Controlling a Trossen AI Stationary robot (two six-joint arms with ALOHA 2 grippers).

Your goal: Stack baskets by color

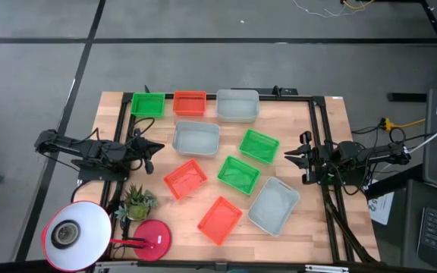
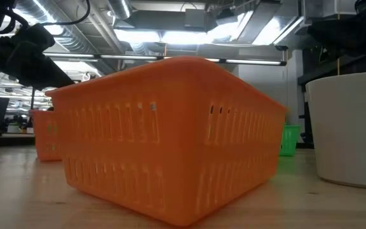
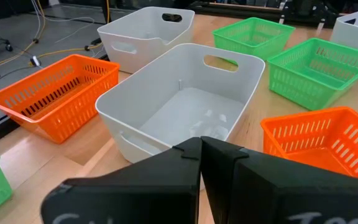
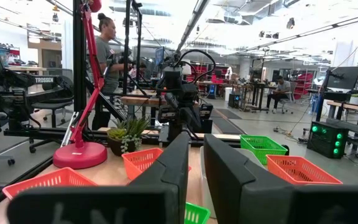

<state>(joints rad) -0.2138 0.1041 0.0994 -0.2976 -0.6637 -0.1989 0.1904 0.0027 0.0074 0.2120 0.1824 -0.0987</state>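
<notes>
- Left gripper (image 1: 156,146) sits clenched and empty at the table's (image 1: 332,136) left edge, with all nine baskets loose and unstacked. Risk: it's aimed at the grey basket (image 1: 196,138) just beside it, so pushing in without opening would probably shove it.
- Middle of the table is crowded; the two green baskets (image 1: 259,145) nearly touch, so I'd guess grabbing one drags the other.
- Right gripper (image 1: 293,157) at the right edge: slightly parted, holding nothing.
- Only the right wrist view shows people in the room behind; the high view alone shows the whole layout.
</notes>
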